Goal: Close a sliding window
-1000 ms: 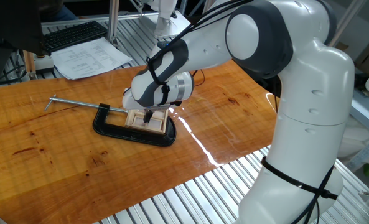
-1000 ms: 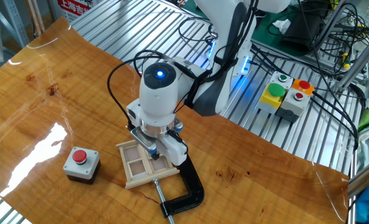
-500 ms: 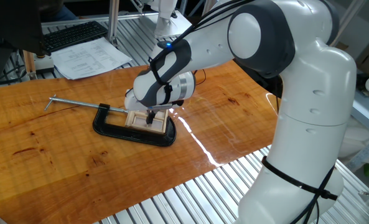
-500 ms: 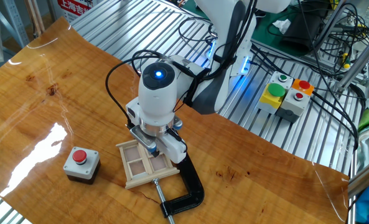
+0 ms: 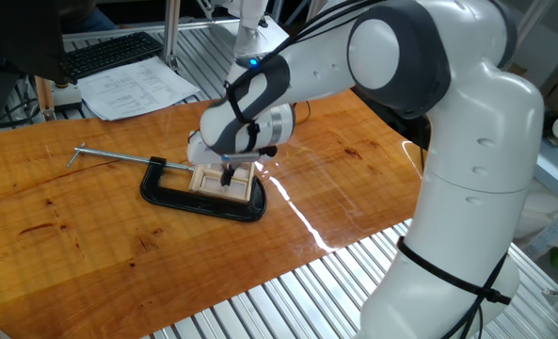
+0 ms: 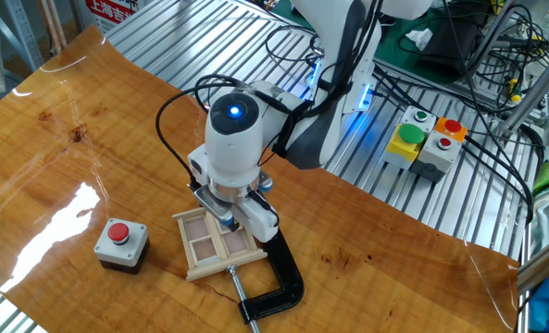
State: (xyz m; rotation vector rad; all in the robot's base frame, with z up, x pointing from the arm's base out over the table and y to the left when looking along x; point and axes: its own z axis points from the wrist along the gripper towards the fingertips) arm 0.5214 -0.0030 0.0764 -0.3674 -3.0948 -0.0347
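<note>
Sliding window [image 6: 215, 243]: directly beneath tool [image 6: 229, 220], flat on bench [image 6: 61, 157], held in black C-clamp [image 6: 281, 279]. Tool: fingertips at frame, shut. Red-button box [image 6: 120, 243] nearby. No legible lettering on these items.

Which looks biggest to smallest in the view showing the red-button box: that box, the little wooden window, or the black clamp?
1. Black clamp, counting its screw; part lies hidden under the robot.
2. Wooden window, which the clamp holds.
3. Red-button box.
All three sit about equally near the camera, so the order looks fair.
</note>
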